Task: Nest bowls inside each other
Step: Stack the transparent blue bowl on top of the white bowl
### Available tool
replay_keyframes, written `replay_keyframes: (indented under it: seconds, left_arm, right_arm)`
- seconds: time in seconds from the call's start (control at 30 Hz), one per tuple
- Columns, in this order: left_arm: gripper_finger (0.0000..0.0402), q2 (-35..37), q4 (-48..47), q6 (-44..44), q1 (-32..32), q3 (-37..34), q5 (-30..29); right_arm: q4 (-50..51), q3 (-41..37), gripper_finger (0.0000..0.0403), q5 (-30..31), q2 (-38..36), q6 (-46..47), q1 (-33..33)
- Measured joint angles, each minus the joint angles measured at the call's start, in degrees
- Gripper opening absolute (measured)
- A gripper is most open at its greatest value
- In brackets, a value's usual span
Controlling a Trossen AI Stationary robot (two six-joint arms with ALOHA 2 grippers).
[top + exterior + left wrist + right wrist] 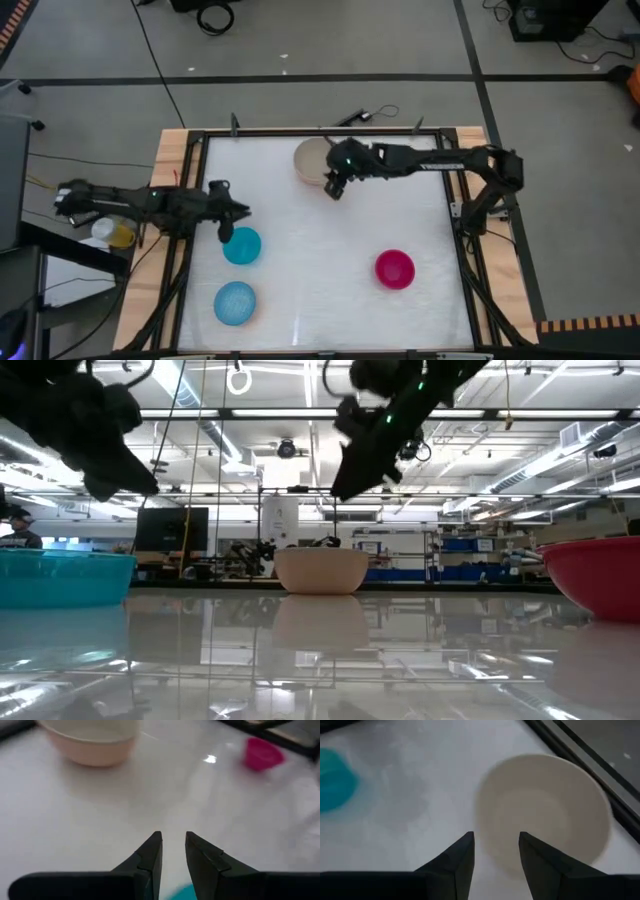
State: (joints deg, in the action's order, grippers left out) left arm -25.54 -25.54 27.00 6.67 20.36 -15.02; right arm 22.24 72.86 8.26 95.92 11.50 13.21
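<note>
Four bowls stand upright on the white table. A beige bowl (pixel 312 160) is at the far middle, a teal bowl (pixel 241 246) at the left, a speckled light blue bowl (pixel 235 303) at the near left and a red-magenta bowl (pixel 395 269) at the near right. My right gripper (pixel 495 840) hangs open in the air over the beige bowl's near rim (pixel 545 805), slanting down, with nothing between its fingers. My left gripper (pixel 173 837) is open by a narrow gap and holds nothing. It hovers well above and beyond the teal bowl's far edge (pixel 181 892).
A dark frame (pixel 455 200) borders the white table on all sides. The widest bare stretch of table lies in the middle, between the four bowls. In the low view both grippers hang well above the bowl rims, the right gripper (pixel 345 480) over the beige bowl (pixel 321 570).
</note>
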Motion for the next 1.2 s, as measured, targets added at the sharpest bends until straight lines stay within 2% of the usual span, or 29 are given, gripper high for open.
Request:
replay_keyframes:
  seconds: [0.17,0.33,0.47,0.63,0.8,0.97,1.1,1.2]
  left_arm:
    - [0.0089,-4.83,0.08,6.97,10.65,0.43,-1.93]
    - [0.0089,-12.64,0.06,9.67,18.75,0.43,-8.05]
    - [0.0089,-18.33,0.87,9.92,21.08,0.43,-12.83]
    - [0.0089,-22.14,2.36,11.19,20.84,0.43,-13.32]
    - [0.0089,-23.26,5.18,13.3,20.84,0.43,-13.21]
    - [0.0086,-23.28,7.17,15.38,22.01,2.71,-8.06]
    - [0.0075,-25.56,6.27,17.14,27.71,8.48,-2.43]
    - [0.0071,-29.79,3.83,21.12,34.22,14.04,-1.01]
  right_arm:
    - [9.89,0.0,0.0161,6.2,-3.73,0.98,-8.35]
    - [21.8,0.0,0.0161,8.51,-4.97,10.0,-17.08]
    - [30.25,0.0,0.0161,7.76,-5.0,20.21,-23.86]
    - [44.09,0.0,0.0161,6.75,-4.98,35.19,-30.4]
    - [48.93,0.0,0.0161,10.09,-4.98,46.83,-36.5]
    - [46.84,0.0,0.0161,10.91,-4.96,45.63,-39.09]
    - [47.27,0.0,0.0161,13.68,-4.96,43.62,-38.71]
    - [46.83,0.0,0.0161,17.15,-4.95,42.81,-38.0]
